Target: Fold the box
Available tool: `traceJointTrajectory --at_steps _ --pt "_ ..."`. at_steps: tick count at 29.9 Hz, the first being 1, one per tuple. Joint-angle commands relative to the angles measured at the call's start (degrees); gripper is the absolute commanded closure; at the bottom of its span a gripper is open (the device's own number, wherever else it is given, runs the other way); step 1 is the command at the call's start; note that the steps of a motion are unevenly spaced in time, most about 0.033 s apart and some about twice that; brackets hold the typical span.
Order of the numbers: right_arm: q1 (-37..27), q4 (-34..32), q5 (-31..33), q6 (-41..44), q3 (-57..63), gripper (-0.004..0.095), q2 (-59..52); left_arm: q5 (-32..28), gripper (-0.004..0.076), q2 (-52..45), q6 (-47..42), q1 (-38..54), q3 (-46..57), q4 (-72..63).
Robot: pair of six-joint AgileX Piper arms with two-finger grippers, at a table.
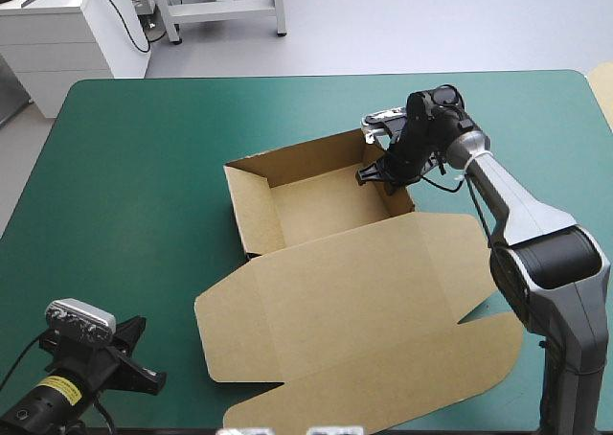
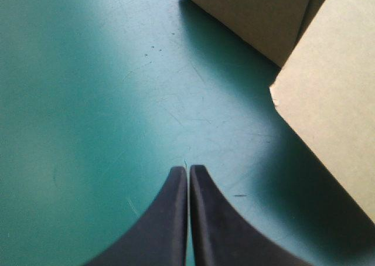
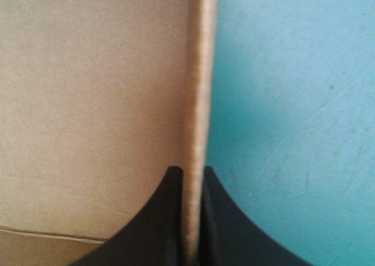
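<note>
The left gripper (image 2: 188,169), fingers together on nothing at the high view's lower left, lies well apart from the box (image 1: 326,263) at centre, while the right gripper (image 1: 375,173) (the nearer arm) is clamped on its upright right-hand wall, just upper right of centre.

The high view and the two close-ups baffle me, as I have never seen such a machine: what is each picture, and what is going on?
This is a robot with two arms at a table with a teal-green cover. The high view looks down from above and behind it. On the table lies a brown box: an open tray with raised walls, its lid flat. The other two pictures come from cameras on the wrists, looking along each gripper's black fingers. The right gripper is shut on the box, pinching the tray's right wall. The left gripper is shut, holding nothing, over bare cover, apart from the box.
</note>
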Motion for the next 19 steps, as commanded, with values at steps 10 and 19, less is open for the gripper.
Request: traceJointTrajectory --at_steps 10,19 --pt "-17.2 -11.9 1.1 0.2 -1.7 0.0928 -14.7 -3.5 0.0731 0.5 0.1 -0.1 -1.4 0.1" --pt "-37.1 -7.2 -0.3 0.3 -1.7 0.0927 -15.1 -3.5 0.0731 0.5 0.1 3.7 -1.4 -0.1"
